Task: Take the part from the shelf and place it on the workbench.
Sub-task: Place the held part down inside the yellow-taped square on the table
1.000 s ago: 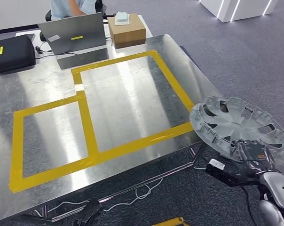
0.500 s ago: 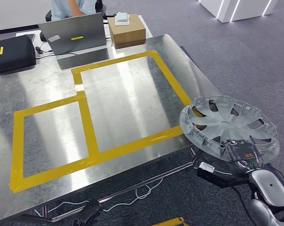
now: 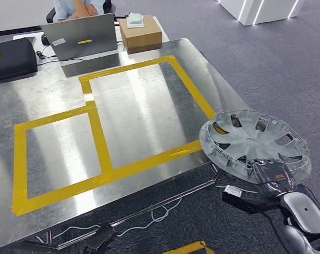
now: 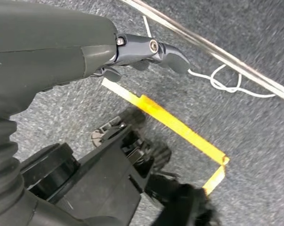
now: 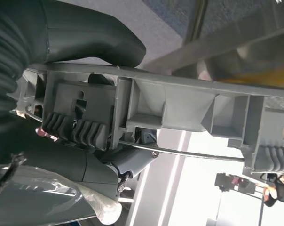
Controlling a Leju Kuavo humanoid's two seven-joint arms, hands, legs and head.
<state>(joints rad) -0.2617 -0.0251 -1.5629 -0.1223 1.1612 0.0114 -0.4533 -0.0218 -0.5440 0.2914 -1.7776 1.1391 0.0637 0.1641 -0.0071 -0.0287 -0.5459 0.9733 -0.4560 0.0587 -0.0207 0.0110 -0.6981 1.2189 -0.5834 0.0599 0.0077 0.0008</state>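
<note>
The hubcap is gripped at its near rim by the right hand, over the workbench's right edge. It's probably light, stiff plastic, best held by the rim. The left hand looks empty, fingers loosely extended.

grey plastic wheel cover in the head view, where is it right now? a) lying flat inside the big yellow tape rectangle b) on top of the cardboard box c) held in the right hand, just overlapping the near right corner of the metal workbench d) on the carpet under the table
c: the grey plastic wheel cover is gripped at its near rim by the right hand, its far edge just overlapping the corner of the metal workbench.
</note>
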